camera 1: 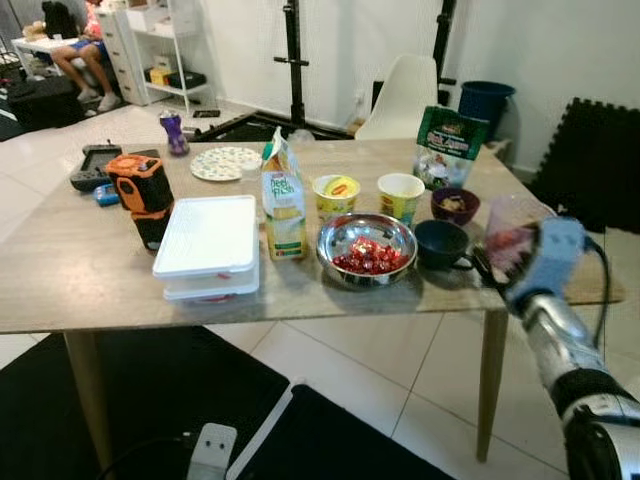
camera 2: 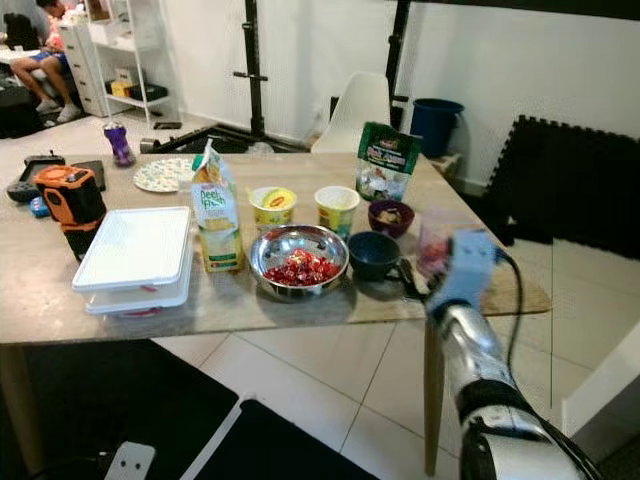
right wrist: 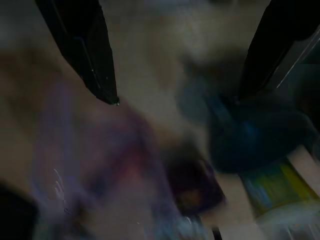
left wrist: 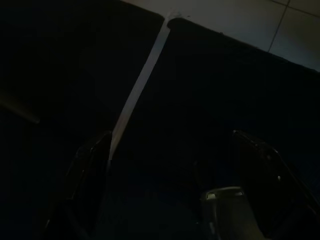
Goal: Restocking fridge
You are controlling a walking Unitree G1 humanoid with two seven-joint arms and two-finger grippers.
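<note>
The wooden table (camera 1: 80,280) holds a juice carton (camera 1: 283,200), a steel bowl of red fruit (camera 1: 366,248), stacked white lidded boxes (camera 1: 208,245), two yellow cups (camera 1: 336,195), a dark blue mug (camera 1: 441,243), a purple bowl (camera 1: 455,205) and a green bag (camera 1: 450,147). A clear plastic cup (camera 1: 515,225) with something red in it stands at the right edge. My right gripper (camera 1: 488,265) is at that edge, just right of the mug and beside the cup. In the blurred right wrist view its fingers (right wrist: 95,60) stand apart, open. My left gripper (left wrist: 175,175) hangs open over a black floor mat.
An orange-and-black tool (camera 1: 143,190), a patterned plate (camera 1: 225,163), a purple bottle (camera 1: 175,133) and a controller (camera 1: 95,165) lie at the table's left. Behind it are a white chair (camera 1: 405,95) and a blue bin (camera 1: 485,105). A person (camera 1: 85,55) sits far back left.
</note>
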